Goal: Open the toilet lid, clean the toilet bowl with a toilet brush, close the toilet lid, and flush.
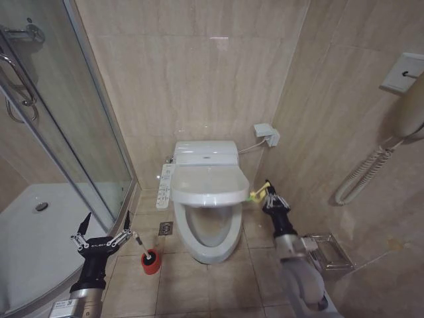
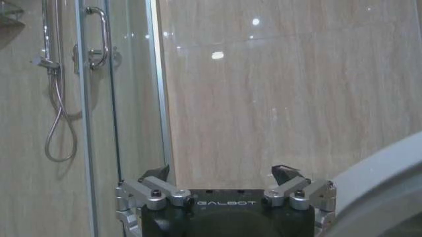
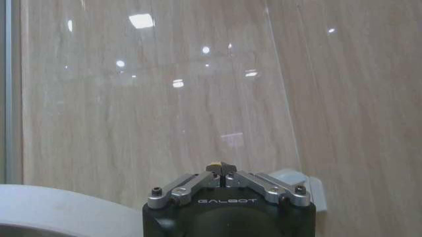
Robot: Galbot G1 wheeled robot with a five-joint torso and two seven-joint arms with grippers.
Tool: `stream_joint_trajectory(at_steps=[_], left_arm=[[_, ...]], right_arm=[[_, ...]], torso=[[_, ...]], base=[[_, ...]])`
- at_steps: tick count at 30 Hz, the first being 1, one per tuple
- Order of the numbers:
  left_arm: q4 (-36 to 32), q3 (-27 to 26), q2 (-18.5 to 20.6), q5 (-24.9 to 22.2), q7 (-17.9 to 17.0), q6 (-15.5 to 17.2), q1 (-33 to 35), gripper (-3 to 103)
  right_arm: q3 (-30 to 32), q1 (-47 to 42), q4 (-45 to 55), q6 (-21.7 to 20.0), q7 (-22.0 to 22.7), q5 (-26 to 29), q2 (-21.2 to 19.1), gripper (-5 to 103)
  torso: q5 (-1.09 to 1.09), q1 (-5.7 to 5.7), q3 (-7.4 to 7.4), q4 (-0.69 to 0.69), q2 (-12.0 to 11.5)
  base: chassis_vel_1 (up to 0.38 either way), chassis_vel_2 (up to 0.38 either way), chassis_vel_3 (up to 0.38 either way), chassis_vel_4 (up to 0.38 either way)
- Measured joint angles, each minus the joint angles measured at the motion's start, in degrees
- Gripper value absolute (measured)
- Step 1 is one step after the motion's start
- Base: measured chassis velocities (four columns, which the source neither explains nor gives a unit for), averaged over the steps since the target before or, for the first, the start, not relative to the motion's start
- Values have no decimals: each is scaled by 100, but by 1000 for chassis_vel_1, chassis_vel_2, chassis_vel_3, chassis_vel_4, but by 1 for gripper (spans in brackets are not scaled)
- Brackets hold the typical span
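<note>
- Toilet lid (image 1: 209,184) is partly raised, front edge lifted off the seat; white, glossy; sits just ahead of the tank (image 1: 205,152) against the back wall; a curved white edge of it shows in the right wrist view (image 3: 46,210)
- toilet bowl (image 1: 211,233) below it, white oval with brownish staining inside, front half exposed; stands on the tiled floor (image 1: 199,285) midway between shower enclosure and right wall
- yellow-green strap (image 1: 256,195) hangs off the lid's right edge; right gripper (image 1: 267,193) is clenched on it, fingers pinched together with a bit of yellow between the tips; same pinch seen in the right wrist view (image 3: 221,169); right arm reaches up from the lower right of the floor, beside the bowl
- left gripper (image 1: 105,232) is released, fingers spread wide, nothing held; hovers near the floor's left side, next to the glass shower door (image 1: 86,132); wrist view confirms the spread (image 2: 224,180)
- toilet brush (image 1: 142,245) stands tilted in the red holder (image 1: 151,262) on the floor, left of the bowl; white handle just beside the left gripper's inner finger, contact can't be confirmed
- control panel (image 1: 165,187) hangs on the toilet's left side
- wire rack (image 1: 328,252) sits by the right wall; wall phone (image 1: 411,109) with coiled cord above it
</note>
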Motion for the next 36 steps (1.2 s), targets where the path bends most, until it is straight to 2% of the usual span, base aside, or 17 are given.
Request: stream_joint_trajectory(at_steps=[14,22,30,32,36], left_arm=[[0,0,0,0,0,0,0,100],[0,0,0,0,0,0,0,100],[-1,0,0,0,0,0,-1,100],[0,1,0,0,1,0,-2,100],[0,0,0,0,0,0,-1,100]], right_arm=[[-57,1138,-518,-403,-29,120,-142,1],[-118,1354,-680,-451,-56,143,-117,1],[-92,1475,-754,-433,-42,129,-85,1],[4,1415,-666,-432,-37,125,-125,1],[43,1482,-692,-435,-22,164,-219,1]], torso=[[0,0,0,1,0],[0,-2,-1,0,0],[2,-1,-1,3,0],[-1,5,2,-2,-1],[-2,5,1,1,-1]], base=[[0,0,0,0],[-10,24,36,-14],[-188,107,185,-105],[-181,133,172,-125],[-84,103,44,-63]])
